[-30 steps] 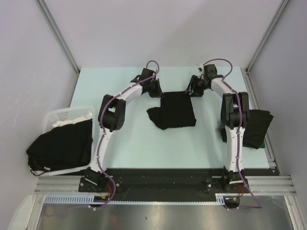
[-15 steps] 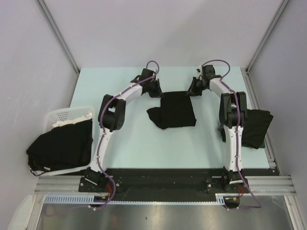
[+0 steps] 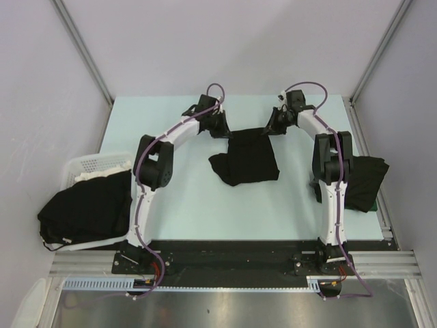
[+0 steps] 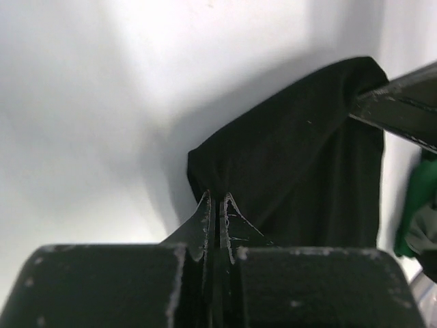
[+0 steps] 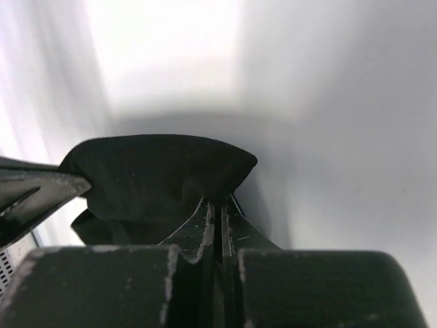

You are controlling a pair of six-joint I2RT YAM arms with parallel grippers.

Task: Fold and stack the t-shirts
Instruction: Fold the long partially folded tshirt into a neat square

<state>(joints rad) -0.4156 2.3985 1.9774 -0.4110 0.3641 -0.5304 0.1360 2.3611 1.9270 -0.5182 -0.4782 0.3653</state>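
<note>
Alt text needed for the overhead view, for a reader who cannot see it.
Two arms reach across the pale table, the left pincer and right pincer each shut on a far corner of a black t-shirt lying mid-table. A white basket at the left holds more black cloth; another black pile lies at the right edge.

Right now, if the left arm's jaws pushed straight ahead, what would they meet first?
The black t-shirt, whose edge they pinch; beyond it apparently only bare table, though depth is unclear.
</note>
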